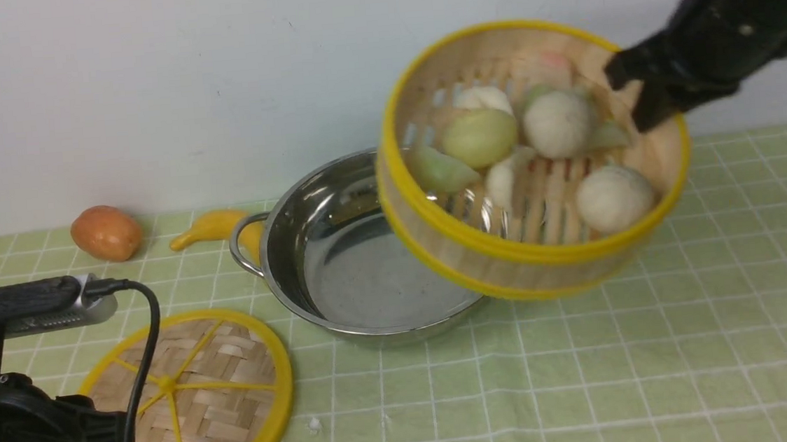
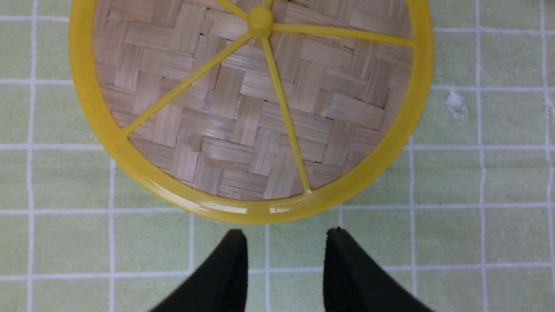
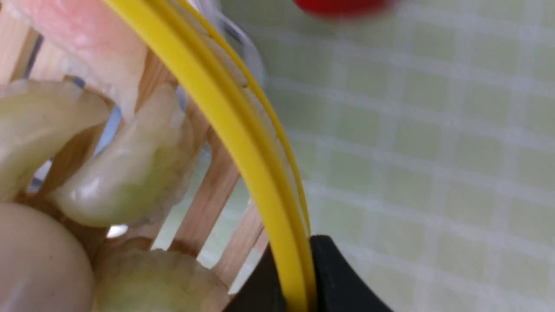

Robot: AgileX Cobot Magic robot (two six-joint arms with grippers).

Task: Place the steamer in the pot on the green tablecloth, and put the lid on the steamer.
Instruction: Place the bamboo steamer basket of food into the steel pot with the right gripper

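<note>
Lid (image 1: 190,398) left of and before pot (image 1: 383,264), potato (image 1: 106,234) behind lid

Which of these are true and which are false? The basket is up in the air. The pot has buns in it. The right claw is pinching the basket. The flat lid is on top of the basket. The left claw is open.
1. The basket is up in the air. True: the right claw holds it up, tilted.
2. The pot has buns in it. False: the buns are in the basket.
3. The right claw is pinching the basket. True: it grips the side wall at the yellow rim.
4. The flat lid is on top of the basket. False: it lies on the green tablecloth.
5. The left claw is open. True: there is a gap between its fingertips.
</note>
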